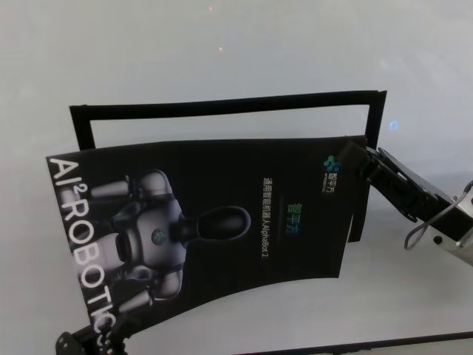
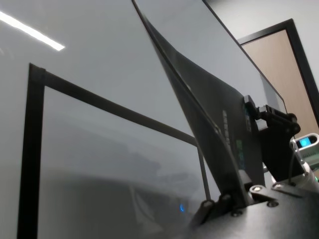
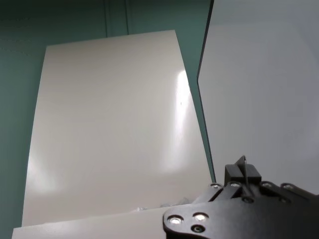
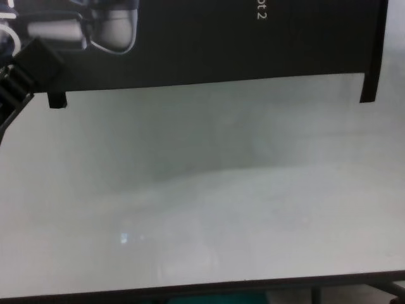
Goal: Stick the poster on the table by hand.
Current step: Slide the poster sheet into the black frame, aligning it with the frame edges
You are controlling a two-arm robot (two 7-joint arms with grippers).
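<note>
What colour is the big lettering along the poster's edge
White, on the black poster; the head view shows it best.

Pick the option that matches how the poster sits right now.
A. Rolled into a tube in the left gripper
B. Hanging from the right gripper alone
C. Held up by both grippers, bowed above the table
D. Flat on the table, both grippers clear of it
C: in the head view the poster curves between the left gripper and right gripper, above the black strip frame on the table.

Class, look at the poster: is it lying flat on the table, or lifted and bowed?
Lifted and bowed. The poster curves between the left gripper and right gripper, above the table.
</note>
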